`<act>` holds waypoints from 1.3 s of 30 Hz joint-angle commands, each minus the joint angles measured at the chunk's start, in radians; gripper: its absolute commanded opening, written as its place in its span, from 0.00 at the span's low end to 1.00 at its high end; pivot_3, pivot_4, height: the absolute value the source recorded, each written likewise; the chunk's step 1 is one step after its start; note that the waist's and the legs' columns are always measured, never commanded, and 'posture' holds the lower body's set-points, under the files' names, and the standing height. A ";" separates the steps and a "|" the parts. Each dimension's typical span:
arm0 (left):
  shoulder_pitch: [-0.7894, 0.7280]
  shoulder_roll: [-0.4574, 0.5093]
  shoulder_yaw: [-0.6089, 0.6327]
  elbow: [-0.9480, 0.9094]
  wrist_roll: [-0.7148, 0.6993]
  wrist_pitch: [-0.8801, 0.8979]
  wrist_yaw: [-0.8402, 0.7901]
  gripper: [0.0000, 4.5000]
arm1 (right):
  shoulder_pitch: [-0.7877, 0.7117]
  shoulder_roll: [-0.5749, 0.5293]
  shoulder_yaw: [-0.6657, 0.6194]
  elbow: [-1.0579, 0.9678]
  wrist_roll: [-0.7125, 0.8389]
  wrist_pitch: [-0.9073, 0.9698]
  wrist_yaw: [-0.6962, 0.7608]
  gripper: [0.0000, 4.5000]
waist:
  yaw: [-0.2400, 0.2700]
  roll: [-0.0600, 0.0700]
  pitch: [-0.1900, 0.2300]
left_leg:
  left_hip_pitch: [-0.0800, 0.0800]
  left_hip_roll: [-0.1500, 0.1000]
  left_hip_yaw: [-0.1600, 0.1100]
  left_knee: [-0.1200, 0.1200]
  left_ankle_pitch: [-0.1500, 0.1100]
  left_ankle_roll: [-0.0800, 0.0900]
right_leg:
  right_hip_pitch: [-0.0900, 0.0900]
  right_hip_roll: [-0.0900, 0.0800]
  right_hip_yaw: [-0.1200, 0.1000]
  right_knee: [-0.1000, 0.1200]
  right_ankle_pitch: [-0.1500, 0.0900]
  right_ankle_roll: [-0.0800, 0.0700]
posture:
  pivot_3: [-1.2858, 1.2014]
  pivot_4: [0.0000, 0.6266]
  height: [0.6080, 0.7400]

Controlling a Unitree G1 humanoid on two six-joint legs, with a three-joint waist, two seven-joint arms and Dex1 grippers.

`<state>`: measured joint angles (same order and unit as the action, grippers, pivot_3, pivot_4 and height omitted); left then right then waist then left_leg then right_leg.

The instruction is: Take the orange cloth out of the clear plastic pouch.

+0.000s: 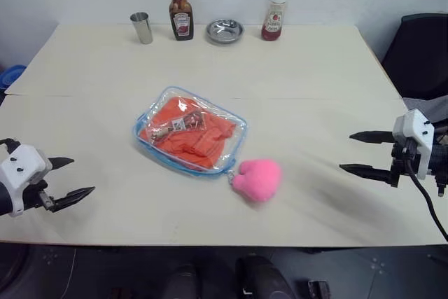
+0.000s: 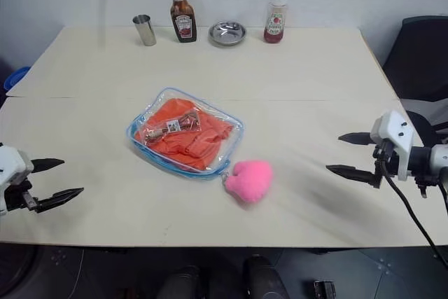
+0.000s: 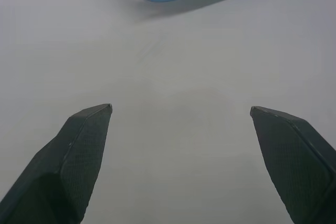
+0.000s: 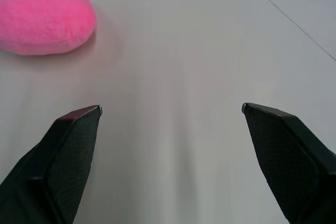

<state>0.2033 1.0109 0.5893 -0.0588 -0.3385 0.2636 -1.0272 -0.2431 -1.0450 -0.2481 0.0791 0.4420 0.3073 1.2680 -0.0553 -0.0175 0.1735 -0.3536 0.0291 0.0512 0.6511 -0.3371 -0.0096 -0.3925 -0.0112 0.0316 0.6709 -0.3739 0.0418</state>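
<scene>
A: Where is the cloth [image 1: 190, 131]?

B: Folded inside the pouch [image 1: 190, 129], bright orange showing through the clear plastic. A small label lies on top of it. The pouch, edged in light blue, lies flat near the middle of the pale worktop [image 1: 301, 75], turned at a slant.

A: Anything attached to it?

B: A pink plush charm [image 1: 257, 179] hangs off the near right corner and rests on the worktop, just beside the pouch.

A: And the grippers?

B: The left gripper [image 1: 68, 181] hovers over the near left edge of the worktop, well apart from the pouch, jaws wide open and holding nothing. The right gripper [image 1: 361, 153] is over the right side, pointing inward toward the charm, jaws also spread wide and empty.

A: What sits farther back?

B: Along the far edge, from left to right: a metal cup [image 1: 141, 27], a ketchup bottle [image 1: 180, 7], a small metal dish [image 1: 225, 31] and a red sauce bottle [image 1: 274, 15]. A dark chair [image 1: 420, 54] stands past the right edge.
</scene>
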 commanded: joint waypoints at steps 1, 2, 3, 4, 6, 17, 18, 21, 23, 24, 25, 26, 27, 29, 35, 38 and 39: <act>0.012 -0.012 0.028 -0.033 -0.011 -0.008 -0.004 1.00 | 0.000 -0.013 -0.046 -0.033 0.015 0.001 -0.008 1.00 | -0.002 0.000 0.000 | 0.000 0.000 0.000 0.000 0.000 0.000 | 0.000 0.000 0.000 0.000 0.000 0.000 | 0.52 0.24 1.00; 0.015 -0.014 0.027 -0.038 -0.006 -0.004 0.002 1.00 | 0.001 -0.015 -0.044 -0.034 0.014 0.001 -0.007 1.00 | -0.003 0.000 0.000 | 0.000 0.000 0.000 0.000 0.000 0.000 | 0.000 0.000 0.000 0.000 0.000 0.000 | 0.52 0.24 1.00; 0.017 -0.016 0.026 -0.040 -0.001 -0.002 0.009 1.00 | 0.002 -0.017 -0.043 -0.035 0.014 0.002 -0.006 1.00 | -0.003 0.000 0.000 | 0.000 0.000 0.000 0.000 0.000 0.000 | 0.000 0.000 0.000 0.001 0.000 0.000 | 0.52 0.24 1.00; 0.017 -0.019 0.026 -0.042 -0.002 0.000 0.013 1.00 | 0.002 -0.017 -0.043 -0.036 0.014 0.003 -0.006 1.00 | -0.002 0.000 0.000 | 0.000 0.000 0.000 0.000 0.000 0.000 | 0.000 0.000 0.000 0.001 0.000 0.000 | 0.52 0.24 1.00; 0.014 -0.024 0.024 -0.045 -0.002 0.005 0.021 1.00 | 0.001 -0.017 -0.042 -0.035 0.011 0.001 -0.010 1.00 | -0.001 0.000 0.000 | 0.000 0.000 0.000 0.001 0.000 0.000 | 0.000 0.000 0.000 0.001 0.000 0.000 | 0.52 0.24 1.00; -0.027 -0.025 0.016 -0.060 -0.024 0.071 0.055 1.00 | 0.005 -0.010 -0.035 -0.052 0.007 0.004 -0.034 1.00 | -0.001 0.000 0.000 | 0.000 0.000 0.000 0.002 0.000 0.000 | 0.000 0.000 0.000 0.002 0.000 0.000 | 0.52 0.24 1.00; -0.029 -0.023 0.013 -0.062 -0.023 0.081 0.056 1.00 | 0.006 -0.010 -0.034 -0.054 0.010 0.009 -0.034 1.00 | -0.001 0.000 0.000 | 0.000 0.000 0.000 0.002 0.000 0.000 | 0.000 0.000 0.000 0.002 0.000 0.000 | 0.52 0.24 1.00; -0.030 -0.028 0.010 -0.075 -0.032 0.107 0.053 1.00 | 0.011 -0.009 -0.038 -0.061 0.024 0.028 -0.031 1.00 | -0.001 0.000 0.000 | 0.000 0.000 0.000 0.002 0.000 0.000 | 0.000 0.000 0.000 0.002 0.000 0.000 | 0.52 0.24 1.00; -0.028 -0.032 0.011 -0.086 -0.042 0.124 0.047 1.00 | 0.012 -0.010 -0.041 -0.063 0.030 0.039 -0.028 1.00 | -0.001 0.000 0.000 | 0.000 0.000 0.000 0.002 0.000 0.000 | 0.000 0.000 0.000 0.002 0.000 0.000 | 0.52 0.24 1.00; -0.026 -0.033 0.012 -0.090 -0.047 0.131 0.043 1.00 | 0.011 -0.011 -0.042 -0.063 0.034 0.045 -0.026 1.00 | -0.001 0.000 0.000 | 0.000 0.000 0.000 0.002 0.000 0.000 | 0.000 0.000 0.000 0.002 0.000 0.000 | 0.52 0.24 1.00; -0.025 -0.034 0.012 -0.095 -0.049 0.135 0.041 1.00 | 0.010 -0.012 -0.042 -0.062 0.037 0.048 -0.024 1.00 | -0.001 0.000 0.000 | 0.000 0.000 0.000 0.002 0.000 0.000 | 0.000 0.000 0.000 0.003 0.000 0.000 | 0.52 0.24 1.00; -0.026 -0.035 0.011 -0.098 -0.050 0.136 0.042 1.00 | 0.008 -0.012 -0.042 -0.061 0.038 0.050 -0.022 1.00 | -0.001 0.000 0.000 | 0.000 0.000 0.000 0.002 0.000 0.000 | 0.000 0.000 0.000 0.003 0.000 0.000 | 0.52 0.24 1.00; -0.028 -0.037 0.011 -0.100 -0.051 0.137 0.044 1.00 | 0.006 -0.013 -0.043 -0.060 0.039 0.052 -0.021 1.00 | -0.001 0.000 0.000 | 0.000 0.000 0.000 0.002 0.000 0.000 | 0.000 0.000 0.000 0.003 0.000 0.000 | 0.52 0.24 1.00; -0.034 -0.042 0.008 -0.104 -0.055 0.138 0.049 1.00 | 0.000 -0.013 -0.042 -0.058 0.043 0.057 -0.019 1.00 | -0.001 0.000 0.000 | 0.000 0.000 0.000 0.002 0.000 0.000 | 0.000 0.000 0.000 0.003 0.000 0.000 | 0.52 0.24 1.00; -0.115 -0.067 -0.029 -0.124 -0.115 0.178 0.059 1.00 | -0.010 -0.011 -0.045 -0.095 0.080 0.101 -0.011 1.00 | 0.000 0.000 0.000 | 0.000 0.000 0.000 0.003 0.000 0.000 | 0.000 0.000 0.000 0.003 0.000 0.000 | 0.52 0.24 1.00; -0.216 -0.083 -0.089 -0.120 -0.136 0.203 0.081 1.00 | -0.006 0.013 -0.053 -0.171 0.128 0.150 -0.041 1.00 | 0.002 0.000 0.000 | 0.000 0.000 0.000 0.003 0.000 0.000 | 0.000 0.000 0.000 0.004 0.000 0.000 | 0.52 0.24 1.00; -0.267 -0.091 -0.130 -0.112 -0.131 0.205 0.089 1.00 | -0.009 0.029 -0.053 -0.210 0.150 0.173 -0.067 1.00 | 0.004 0.000 0.000 | 0.000 0.000 0.000 0.004 0.000 0.000 | 0.000 0.000 0.000 0.004 0.000 0.000 | 0.52 0.24 1.00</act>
<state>-0.0245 0.9204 0.4900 -0.1530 -0.4551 0.4648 -0.9535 -0.2429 -1.0308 -0.2567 -0.0630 0.5451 0.4528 1.2287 -0.0518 -0.0174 0.1739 -0.3537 0.0290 0.0508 0.6553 -0.3370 -0.0100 -0.3923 -0.0109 0.0315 0.6754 -0.3738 0.0420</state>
